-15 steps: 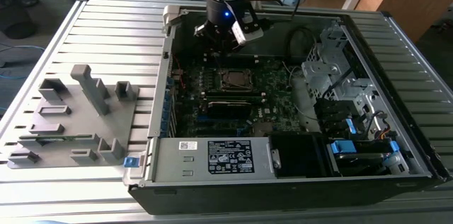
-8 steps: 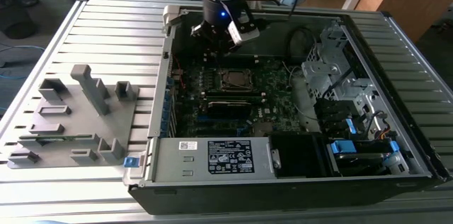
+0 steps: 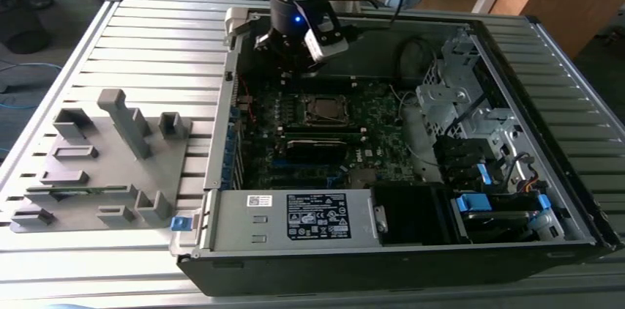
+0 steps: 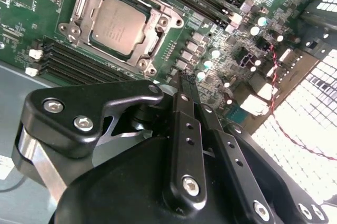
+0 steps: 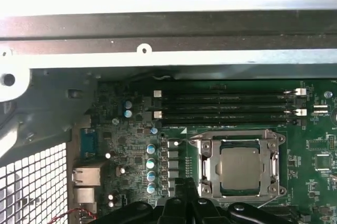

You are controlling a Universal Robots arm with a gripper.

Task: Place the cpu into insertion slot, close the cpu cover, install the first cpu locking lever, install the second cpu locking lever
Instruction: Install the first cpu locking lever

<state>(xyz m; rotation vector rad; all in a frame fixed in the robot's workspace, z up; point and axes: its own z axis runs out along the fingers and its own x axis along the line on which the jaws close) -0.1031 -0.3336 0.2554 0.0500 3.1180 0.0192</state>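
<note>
Dull silver-grey metal marks the cpu (image 4: 117,24), which lies flat inside the insertion slot (image 3: 306,110), a little in from the edge of the green motherboard (image 3: 386,122) farthest from the labelled power supply box (image 3: 293,217). The cpu cover (image 5: 208,167) is folded down over it, so that in both wrist views the chip's top shows through the frame's square window. Four long black memory slots (image 5: 226,105) run side by side along one side of the socket, between it and the case wall. The black gripper (image 4: 185,83) hangs over the board just beside one corner of the socket, among a row of small round capacitors (image 5: 151,169); its two fingers (image 4: 181,145) are pressed together at the tips with nothing between them, and they are clear of the cover. In the exterior view the arm comes down over the far edge of the open computer case (image 3: 391,265), which lies on a slatted metal table (image 3: 146,38). Toward the exterior view's left, close beside the case, a grey fixture plate (image 3: 102,177) with upright blocks lies on the same table.
</note>
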